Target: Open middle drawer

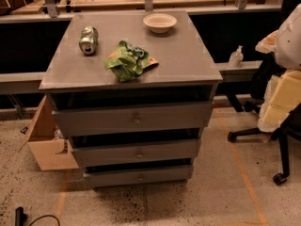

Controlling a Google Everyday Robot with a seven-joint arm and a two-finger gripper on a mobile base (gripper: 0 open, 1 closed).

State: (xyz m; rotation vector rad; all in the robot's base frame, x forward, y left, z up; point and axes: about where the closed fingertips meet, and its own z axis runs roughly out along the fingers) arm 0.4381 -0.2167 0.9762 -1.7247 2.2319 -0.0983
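**Middle drawer (pixel 103 155) shut, approach not yet begun**

Middle drawer of the squat grey metal cabinet (pixel 61 76) sits second of three fronts, below the deeper top drawer (pixel 94 120) and above the narrow bottom drawer (pixel 108 178). It is a wide, shallow grey panel with a flat face and a small round knob (pixel 139 153) at its centre. A dark gap runs along its upper edge. Nothing suggests it is pulled out: it looks closed, like its neighbours.

The gripper is at the right edge of the camera view, and it is fully open. I judge the task to be at its very start, with the reach towards the handle not yet under way.

The next move calls for bringing the gripper low and level to the knob, closing around that small target, then pulling straight out towards the camera. The knob is small and offers little to hold, so a slightly off-centre grasp would probably slip. The top drawer's knob (pixel 136 121) sits just above and must not be mistaken for it.

On the cabinet top lie a crushed silver can (pixel 88 40), a crumpled green snack bag (pixel 127 61) and a pale round bowl (pixel 160 22), none in the way. A brown cardboard box (pixel 44 147) stands against the cabinet's side, and a black office chair (pixel 281 142) stands well apart.
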